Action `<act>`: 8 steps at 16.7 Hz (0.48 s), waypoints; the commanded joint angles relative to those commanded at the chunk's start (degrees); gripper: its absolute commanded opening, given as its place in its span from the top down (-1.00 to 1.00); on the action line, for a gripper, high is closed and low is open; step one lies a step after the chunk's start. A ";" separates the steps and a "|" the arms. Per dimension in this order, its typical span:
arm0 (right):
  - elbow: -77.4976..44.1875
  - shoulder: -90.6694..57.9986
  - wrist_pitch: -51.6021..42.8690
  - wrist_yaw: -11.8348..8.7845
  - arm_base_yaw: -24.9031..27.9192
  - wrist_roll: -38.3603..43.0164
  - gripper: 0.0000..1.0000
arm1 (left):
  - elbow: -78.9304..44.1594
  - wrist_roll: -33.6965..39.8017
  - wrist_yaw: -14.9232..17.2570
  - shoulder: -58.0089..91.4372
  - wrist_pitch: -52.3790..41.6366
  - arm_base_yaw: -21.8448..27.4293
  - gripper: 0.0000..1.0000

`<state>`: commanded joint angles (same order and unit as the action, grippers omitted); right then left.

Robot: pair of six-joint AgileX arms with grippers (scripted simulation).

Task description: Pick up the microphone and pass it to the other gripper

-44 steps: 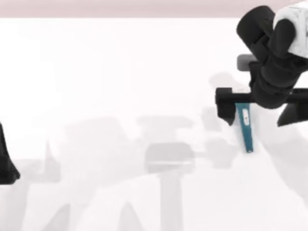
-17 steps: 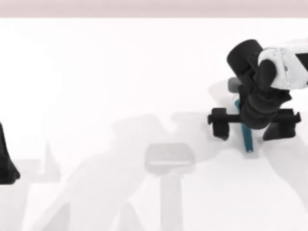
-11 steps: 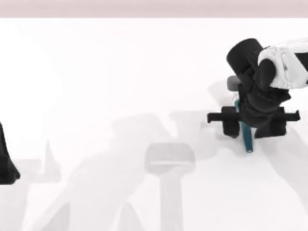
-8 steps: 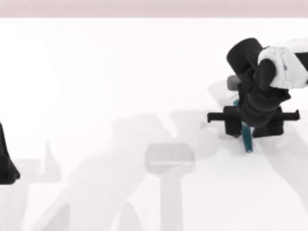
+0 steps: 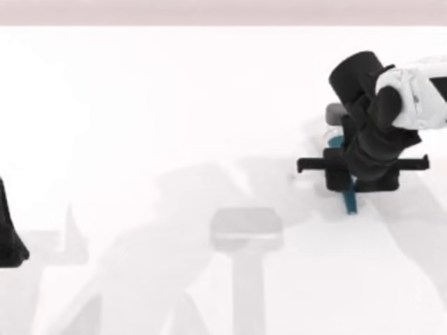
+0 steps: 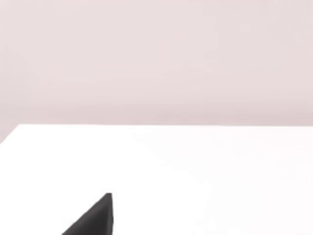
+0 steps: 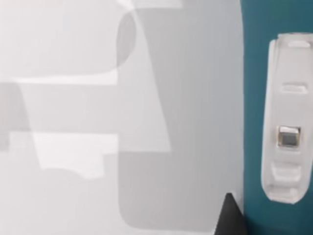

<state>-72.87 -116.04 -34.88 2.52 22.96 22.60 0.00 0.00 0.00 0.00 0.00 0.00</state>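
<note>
Since ~2.6 s ago the right gripper (image 5: 349, 183) has dropped from above the mic and its fingers, then spread wide either side of the handle, have drawn in tight; vs 0.5 s ago the whole assembly plus mic sits a touch farther from the near edge. Top view: right arm reaches in from the right side of the table (image 5: 174, 105), gripper clamped across the microphone (image 5: 349, 202) at the far right. Only the teal handle tail shows, poking out toward the near side below the fingers; grey head (image 5: 334, 112) peeks out on the far side behind the wrist. Whether the mic is off the table, can't tell. Left gripper (image 5: 10, 237) parked at the left edge, well apart, mostly cut off; open or closed, can't tell. Left wrist view: bare white table (image 6: 195, 171), pale wall behind, one black fingertip (image 6: 95, 218) at the frame edge, nothing held in sight. Right wrist view: v. close on the teal handle (image 7: 254, 98) w/ white switch panel (image 7: 288, 117), a black fingertip (image 7: 230, 220) right against the handle.
</note>
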 joint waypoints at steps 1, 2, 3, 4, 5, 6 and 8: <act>0.50 0.49 2.33 -0.78 0.04 -0.67 1.00 | 0.00 0.00 0.00 0.00 0.00 0.00 -1.00; 1.14 1.08 5.22 -1.70 0.06 -1.45 1.00 | 0.00 0.00 0.00 0.00 0.00 0.00 -1.00; 1.97 1.78 8.68 -2.77 0.07 -2.36 1.00 | 0.00 0.00 0.00 0.00 0.00 0.00 -1.00; 2.96 2.56 12.57 -3.95 0.06 -3.35 1.00 | 0.00 0.00 0.00 0.00 0.00 0.00 -1.00; 4.12 3.42 16.87 -5.24 0.04 -4.44 1.00 | 0.00 0.00 0.00 0.00 0.00 0.00 -1.00; 5.42 4.33 21.55 -6.61 0.02 -5.61 1.00 | 0.00 0.00 0.00 0.00 0.00 0.00 -1.00; 8.35 6.27 31.97 -9.59 0.00 -8.17 1.00 | 0.00 0.00 0.00 0.00 0.00 0.00 -1.00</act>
<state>-64.52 -109.77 -2.91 -7.07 22.96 14.43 0.00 0.00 0.00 0.00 0.00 0.00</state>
